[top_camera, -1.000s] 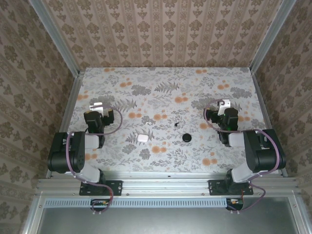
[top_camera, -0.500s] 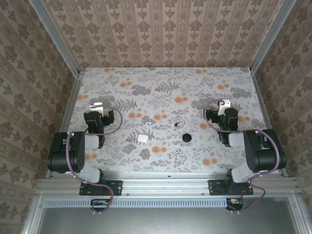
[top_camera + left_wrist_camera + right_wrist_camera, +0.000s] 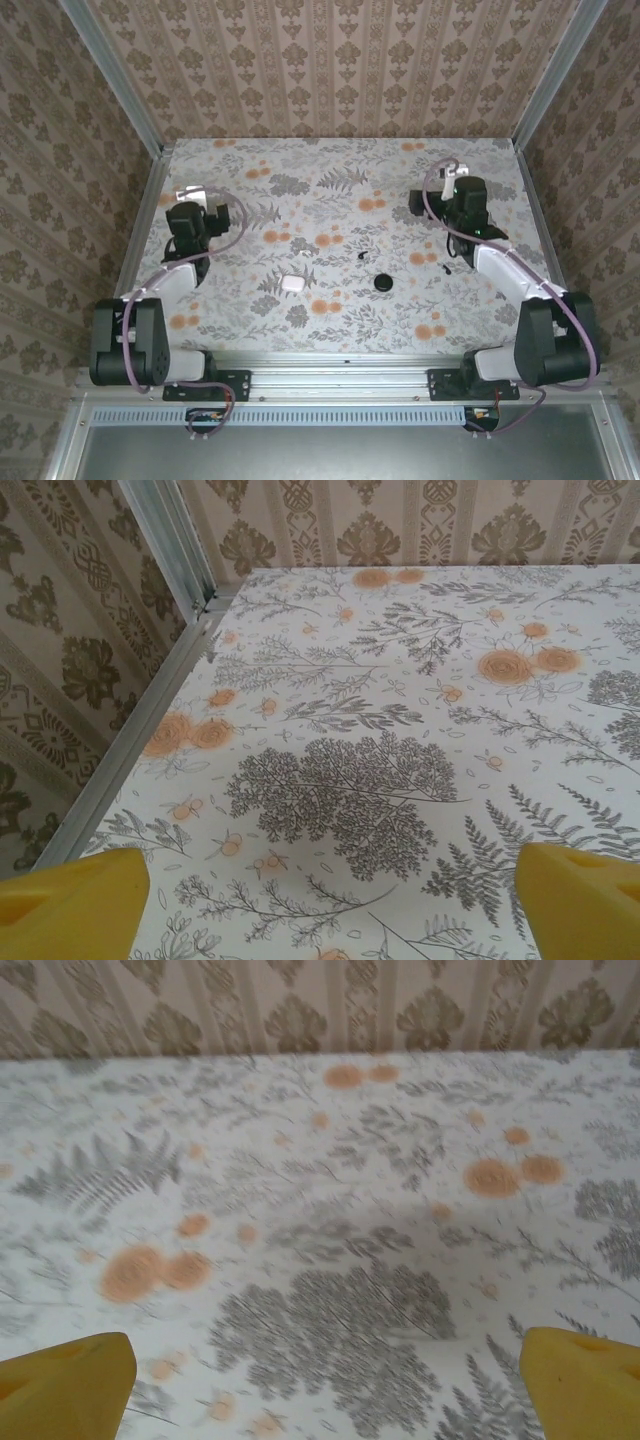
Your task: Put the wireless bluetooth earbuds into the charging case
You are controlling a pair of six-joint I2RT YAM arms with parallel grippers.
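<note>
The white charging case (image 3: 292, 284) lies shut on the floral table, left of centre. One tiny black earbud (image 3: 361, 256) rests up and to the right of it, and another black speck (image 3: 446, 268) lies beside the right forearm. My left gripper (image 3: 189, 194) hovers far left, well behind the case. In the left wrist view the left gripper (image 3: 330, 905) is open, its yellow fingertips (image 3: 75, 900) wide apart over bare tablecloth. My right gripper (image 3: 455, 173) is at the far right, beyond both earbuds. The right wrist view shows the right gripper (image 3: 325, 1385) open too, with nothing between its fingertips (image 3: 585, 1380).
A round black disc (image 3: 383, 282) sits right of the case. Papered walls with aluminium posts (image 3: 140, 115) close in the table on three sides; the left wall's rail (image 3: 150, 715) runs close beside my left gripper.
Both arms have stretched away from their bases toward the far part of the table. The right arm's move uncovered the black speck by its forearm. Case, earbud and disc have not moved.
</note>
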